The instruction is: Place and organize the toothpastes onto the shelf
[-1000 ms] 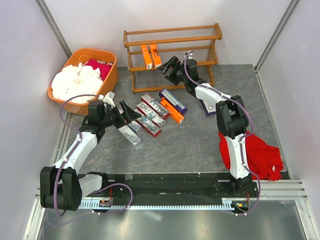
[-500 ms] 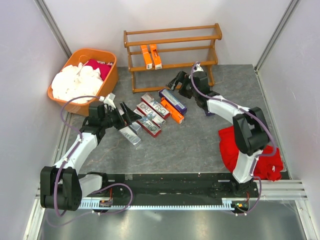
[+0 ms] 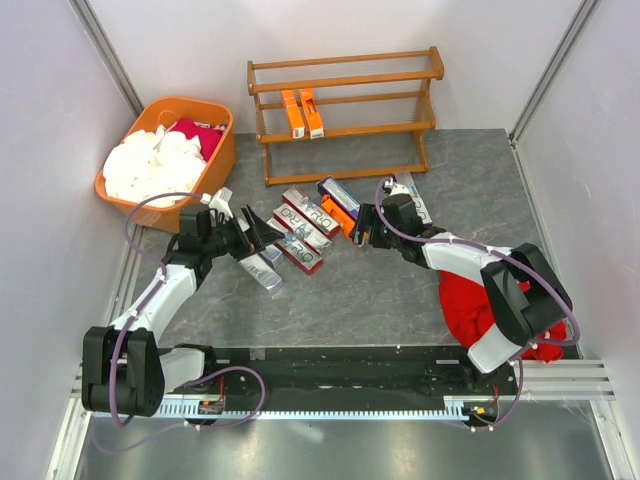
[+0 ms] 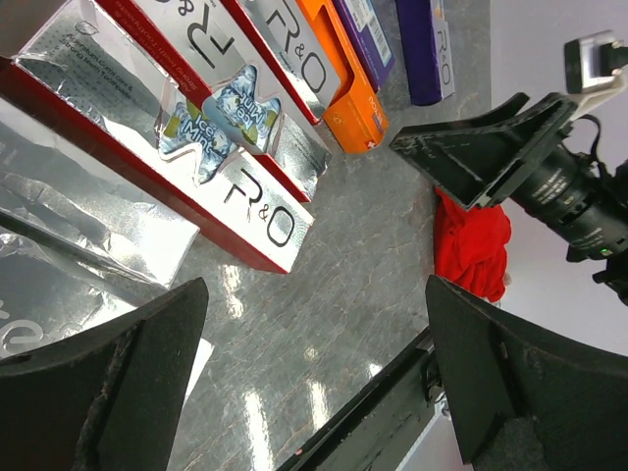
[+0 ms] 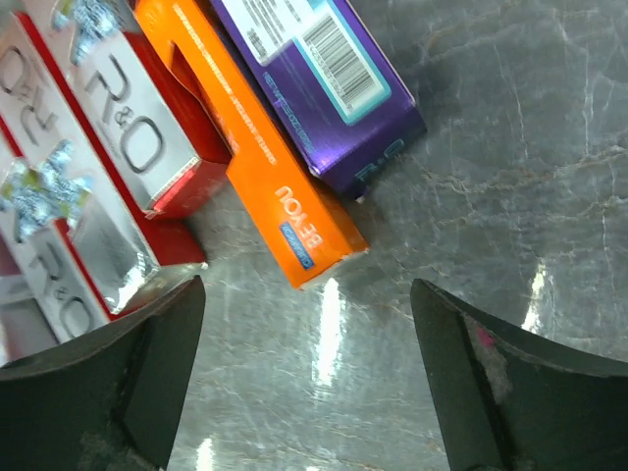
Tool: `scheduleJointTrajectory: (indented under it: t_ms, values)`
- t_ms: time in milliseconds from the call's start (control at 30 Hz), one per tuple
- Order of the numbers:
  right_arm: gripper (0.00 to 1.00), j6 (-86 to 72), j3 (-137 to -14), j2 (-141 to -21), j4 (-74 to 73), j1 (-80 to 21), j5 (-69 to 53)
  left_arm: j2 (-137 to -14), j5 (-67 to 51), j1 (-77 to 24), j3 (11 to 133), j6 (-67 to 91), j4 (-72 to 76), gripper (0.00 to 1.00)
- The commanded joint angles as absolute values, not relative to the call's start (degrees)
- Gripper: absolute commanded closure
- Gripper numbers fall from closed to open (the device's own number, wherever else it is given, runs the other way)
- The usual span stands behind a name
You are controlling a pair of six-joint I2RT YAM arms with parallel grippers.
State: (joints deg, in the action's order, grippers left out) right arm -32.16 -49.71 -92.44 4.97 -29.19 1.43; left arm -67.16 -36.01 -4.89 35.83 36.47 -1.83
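The wooden shelf [image 3: 345,115] stands at the back with two orange toothpastes [image 3: 302,112] on its middle tier. Several cartons lie on the table: red-and-silver ones [image 3: 305,228], an orange one [image 3: 344,221], a purple one [image 3: 345,199], silver-grey ones [image 3: 262,268], and another purple one [image 3: 412,196] to the right. My left gripper [image 3: 256,232] is open and empty over the left end of the pile, red-and-silver cartons [image 4: 211,147] before it. My right gripper [image 3: 362,228] is open and empty just above the near end of the orange carton [image 5: 265,167], beside the purple one [image 5: 314,88].
An orange tub [image 3: 168,160] of white and red cloths sits at the back left. A red cloth [image 3: 505,305] lies at the right near my right arm. Grey walls close the left, back and right sides.
My right gripper has come down and forward from the shelf's middle tier to the near end of the orange carton on the table. The left arm has barely moved.
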Motion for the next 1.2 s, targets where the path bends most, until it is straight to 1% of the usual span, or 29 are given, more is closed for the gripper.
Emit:
scheduleJointTrajectory:
  t_ms: [0, 267, 433, 467, 533, 567, 633, 667, 700, 767, 867, 1033, 1067, 1167]
  values:
    - [0.1, -30.1, -48.8, -93.7, 8.7, -29.8, 3.2, -66.6, -37.9, -4.8, 35.2, 37.3, 1.7, 0.0]
    - [0.16, -29.2, -50.3, -100.1, 13.4, -31.0, 4.1, -65.7, -37.7, -4.8, 34.5, 37.4, 1.7, 0.0]
    - [0.25, -28.0, -50.3, -102.0, 15.6, -32.8, 4.0, -65.5, -37.8, -4.8, 34.5, 37.6, 1.7, 0.0]
    - [0.31, -27.9, -49.8, -101.8, 16.2, -33.2, 3.5, -65.5, -37.7, -4.8, 34.4, 37.6, 1.8, 0.0]
    - [0.37, -27.6, -48.1, -100.6, 18.2, -33.6, 2.9, -65.4, -37.7, -4.8, 34.3, 37.6, 1.7, 0.0]
    - [0.44, -27.2, -47.5, -100.0, 18.9, -33.9, 2.2, -65.5, -37.6, -4.8, 34.3, 37.6, 1.7, 0.0]
    - [0.53, -27.1, -46.0, -98.4, 19.9, -34.2, 1.5, -65.5, -37.6, -4.8, 34.2, 37.6, 1.8, 0.0]
    - [0.6, -27.0, -45.3, -97.9, 20.0, -34.5, 1.3, -65.6, -37.7, -4.8, 34.2, 37.6, 1.8, 0.0]
    - [0.63, -27.0, -44.8, -97.3, 20.1, -34.4, 1.1, -65.7, -37.7, -4.8, 34.2, 37.7, 1.9, 0.0]
    - [0.68, -27.3, -44.1, -95.3, 20.0, -34.5, 1.1, -65.7, -37.9, -4.8, 33.9, 38.1, 2.5, 0.0]
    - [0.71, -28.3, -42.4, -92.0, 19.9, -34.5, 0.8, -65.8, -38.8, -4.8, 33.7, 38.8, 3.9, 0.0]
    - [0.73, -30.6, -39.5, -84.4, 18.6, -34.5, 0.2, -66.0, -41.7, -4.8, 32.6, 40.9, 7.4, 0.0]
    - [0.73, -31.0, -38.7, -83.2, 18.6, -34.5, 0.2, -66.1, -42.8, -4.8, 32.3, 41.6, 10.1, 0.0]
    - [0.73, -34.0, -37.3, -79.1, 19.9, -34.5, -5.5, -66.7, -45.9, -4.9, 30.4, 45.3, 15.5, 0.0]
